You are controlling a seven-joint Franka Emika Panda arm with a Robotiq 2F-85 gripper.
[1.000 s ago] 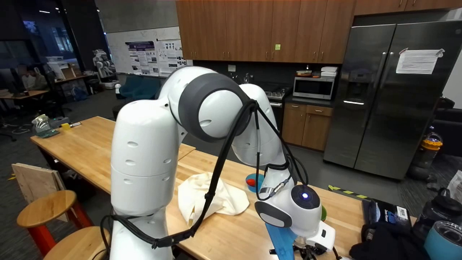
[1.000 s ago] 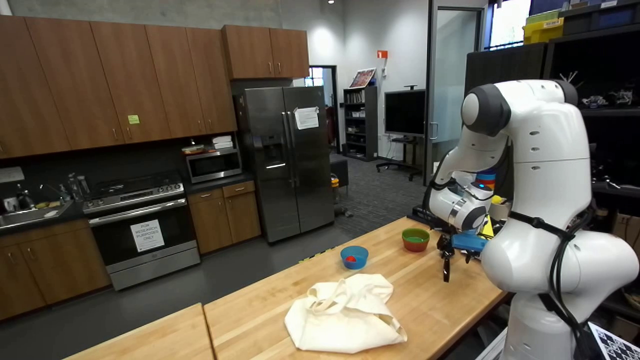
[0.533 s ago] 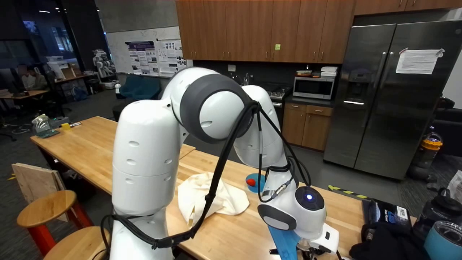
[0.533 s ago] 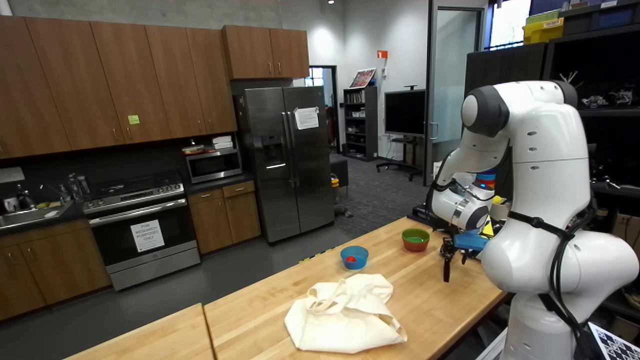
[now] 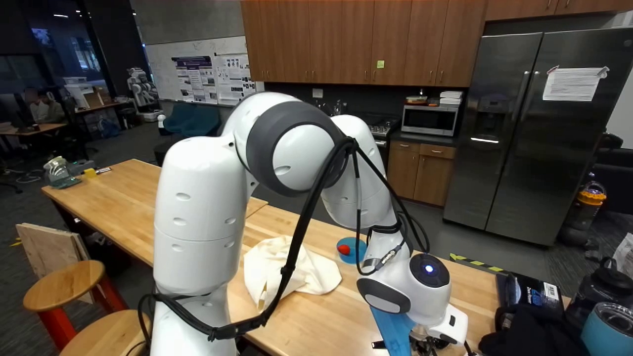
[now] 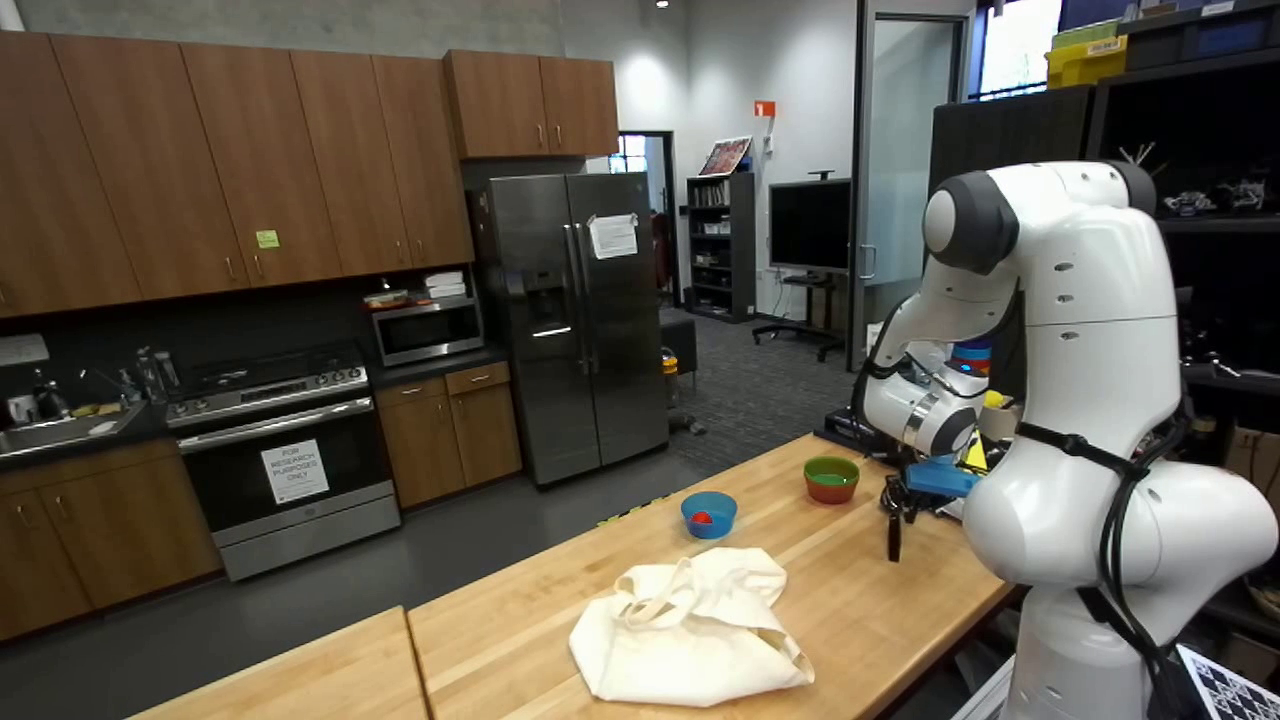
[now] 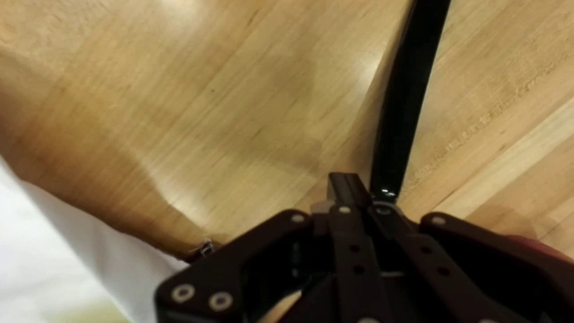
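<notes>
In the wrist view my gripper (image 7: 352, 188) is shut, its fingertips pressed together low above the wooden table (image 7: 251, 107). A glossy black bar-like object (image 7: 406, 98) lies with its near end right against the right finger. Whether a thin end of it is pinched, I cannot tell. In an exterior view that black object (image 6: 894, 542) points away from the gripper (image 6: 903, 500) along the tabletop. The wrist hides much of the gripper in an exterior view, where only a short stretch of the black object (image 5: 379, 344) shows beside the blue wrist piece (image 5: 393, 331).
A green bowl nested in a red one (image 6: 831, 492) stands near the gripper. Further along sit a blue bowl (image 6: 708, 531) with a red ball (image 6: 702, 518) and a crumpled cream cloth bag (image 6: 690, 640). White material (image 7: 58, 269) lies left of the gripper; a bottle and tumbler (image 5: 610, 329) crowd the table's end.
My gripper has gone from open to shut beside the black object. The wrist has shifted slightly right in an exterior view, and the black object has moved a little with it.
</notes>
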